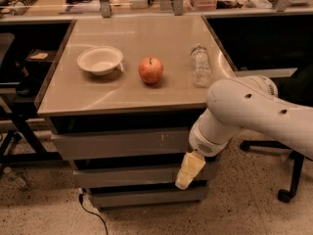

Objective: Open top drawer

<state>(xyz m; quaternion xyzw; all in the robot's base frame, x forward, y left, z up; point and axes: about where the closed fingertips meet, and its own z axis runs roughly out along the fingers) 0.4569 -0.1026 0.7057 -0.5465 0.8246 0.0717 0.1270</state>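
The top drawer is the widest grey front under the tabletop, with pale scratch marks right of centre; it sits flush with the cabinet. My white arm reaches in from the right. The gripper, pale yellow, hangs down in front of the right part of the cabinet, its tip level with the middle drawer, below the top drawer's right end.
On the tabletop stand a white bowl, a red apple and a clear plastic bottle. A bottom drawer lies under the middle one. An office chair base is at the right, a cable on the floor.
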